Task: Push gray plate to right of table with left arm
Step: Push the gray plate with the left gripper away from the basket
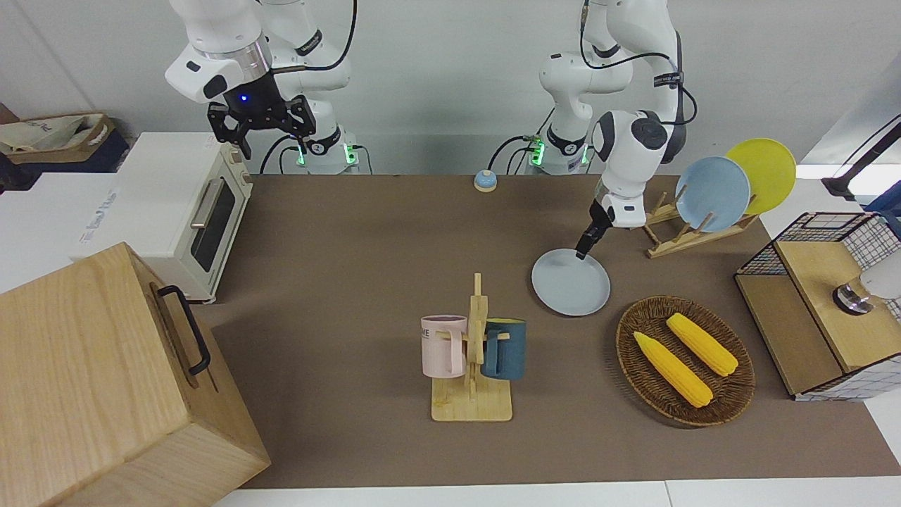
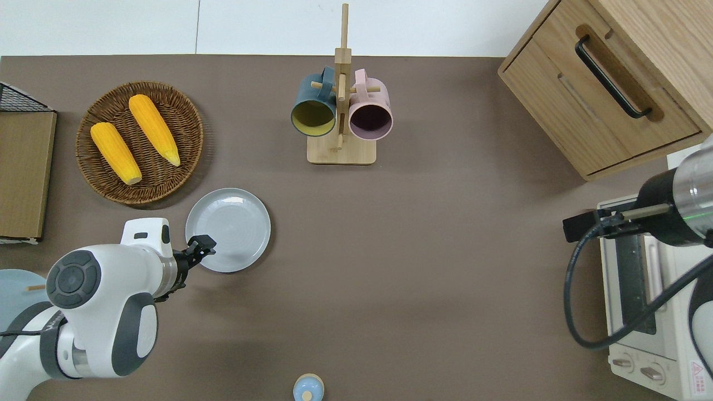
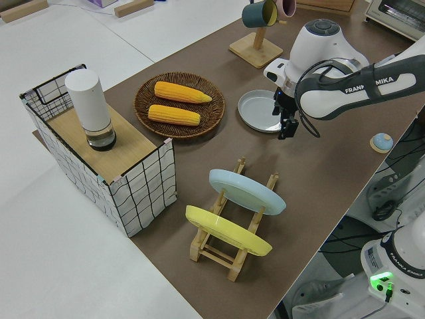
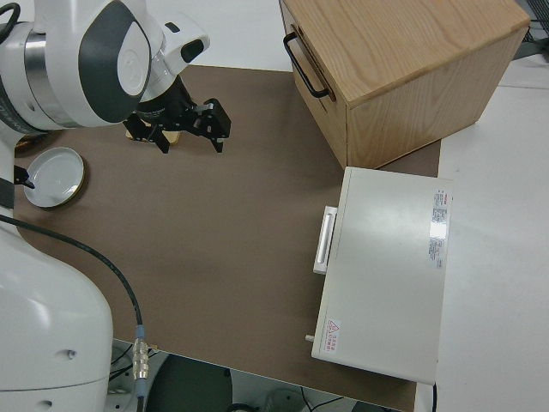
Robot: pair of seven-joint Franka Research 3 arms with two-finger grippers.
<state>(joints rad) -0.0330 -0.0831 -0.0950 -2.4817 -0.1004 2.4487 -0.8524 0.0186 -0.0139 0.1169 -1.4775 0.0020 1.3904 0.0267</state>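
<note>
The gray plate (image 1: 571,282) (image 2: 228,230) (image 3: 260,110) (image 4: 53,176) lies flat on the brown table (image 1: 366,282), toward the left arm's end and beside a wicker basket. My left gripper (image 1: 583,249) (image 2: 204,245) (image 3: 287,126) is down low at the plate's rim, on the edge nearer to the robots and toward the left arm's end of the table. Its fingers are open with nothing between them, and the tip meets or just overlaps the rim. My right gripper (image 1: 276,146) (image 4: 190,137) is parked, with its fingers spread open.
A wicker basket (image 1: 732,401) with two corn cobs sits just beside the plate. A mug rack (image 1: 473,352) stands mid-table, farther from the robots. A rack (image 1: 693,236) holds a blue and a yellow plate. Also a wire-sided shelf (image 1: 809,310), toaster oven (image 1: 183,211), wooden box (image 1: 105,380) and small bell (image 1: 485,181).
</note>
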